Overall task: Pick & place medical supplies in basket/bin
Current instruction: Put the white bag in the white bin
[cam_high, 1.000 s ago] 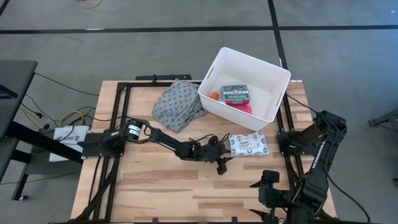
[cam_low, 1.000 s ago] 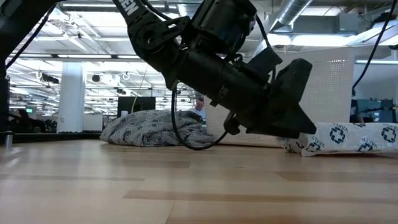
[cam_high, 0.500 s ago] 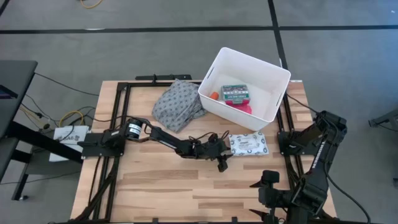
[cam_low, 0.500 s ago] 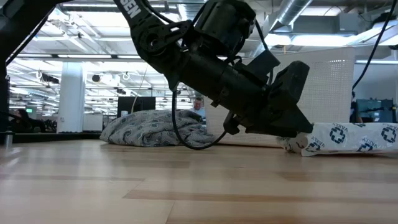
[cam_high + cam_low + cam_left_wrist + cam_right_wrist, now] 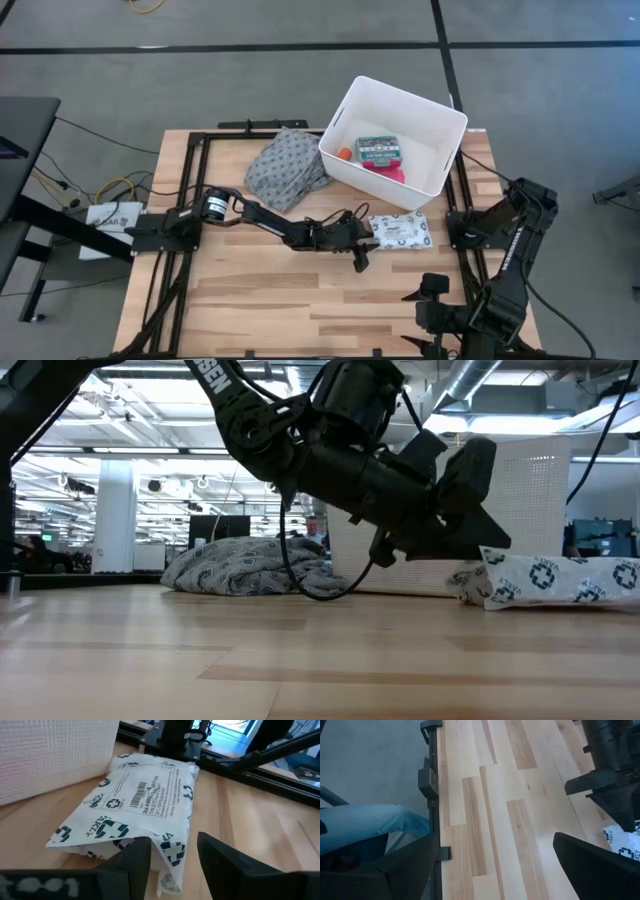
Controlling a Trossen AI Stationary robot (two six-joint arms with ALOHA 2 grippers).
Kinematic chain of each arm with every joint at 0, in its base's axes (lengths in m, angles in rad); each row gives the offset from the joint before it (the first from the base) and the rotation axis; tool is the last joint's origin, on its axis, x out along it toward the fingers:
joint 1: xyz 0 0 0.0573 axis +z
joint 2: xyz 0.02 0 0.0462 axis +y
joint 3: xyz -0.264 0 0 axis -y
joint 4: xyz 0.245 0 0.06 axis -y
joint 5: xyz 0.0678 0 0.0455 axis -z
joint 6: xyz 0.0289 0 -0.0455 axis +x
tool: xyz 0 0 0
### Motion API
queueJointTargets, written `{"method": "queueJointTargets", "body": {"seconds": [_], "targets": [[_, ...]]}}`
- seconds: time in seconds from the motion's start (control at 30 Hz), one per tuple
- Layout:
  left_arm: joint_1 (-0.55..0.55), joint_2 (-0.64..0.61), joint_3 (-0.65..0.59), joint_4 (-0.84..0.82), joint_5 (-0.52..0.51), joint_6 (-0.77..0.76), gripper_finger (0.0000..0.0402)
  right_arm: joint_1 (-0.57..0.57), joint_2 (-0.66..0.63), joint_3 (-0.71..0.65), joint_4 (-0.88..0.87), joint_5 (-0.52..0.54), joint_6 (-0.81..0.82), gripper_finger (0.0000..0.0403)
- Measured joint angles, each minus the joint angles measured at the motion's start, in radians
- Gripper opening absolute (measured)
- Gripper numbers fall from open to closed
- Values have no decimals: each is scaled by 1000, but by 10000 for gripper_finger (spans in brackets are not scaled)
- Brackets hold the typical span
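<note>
Lying flat near bench's right edge, just in front of white bin (image 5: pixel 441 152), white patterned soft pack (image 5: pixel 399 231) stayed unlifted. Left gripper (image 5: pixel 362 236) had advanced within the last second; fingers (image 5: pixel 134 858) parted, now straddling pack's near corner, nothing clamped. Judged: closing comes next. Right gripper (image 5: pixel 492 870) wide open, empty, parked at front-right corner.
</note>
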Motion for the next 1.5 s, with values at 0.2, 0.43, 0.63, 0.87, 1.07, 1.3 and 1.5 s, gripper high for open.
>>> {"method": "queueJointTargets", "body": {"seconds": [0.2,0.43,0.63,0.87,1.07,1.3,1.5], "targets": [[1,0,0,-16,0,-2,151,0,0,0,0,0,0,392],[1,0,0,-57,-2,-62,151,0,0,0,0,0,0,392],[2,0,0,-6,-5,-65,151,0,0,0,0,0,0,392],[3,0,0,-10,-1,-67,151,0,0,0,0,0,0,392],[3,0,0,-21,-1,-82,151,0,0,0,0,0,0,393],[3,0,0,-21,-38,-100,151,0,0,0,0,0,-1,392],[3,0,0,-9,-52,-105,151,0,0,0,1,5,-42,392]]}}
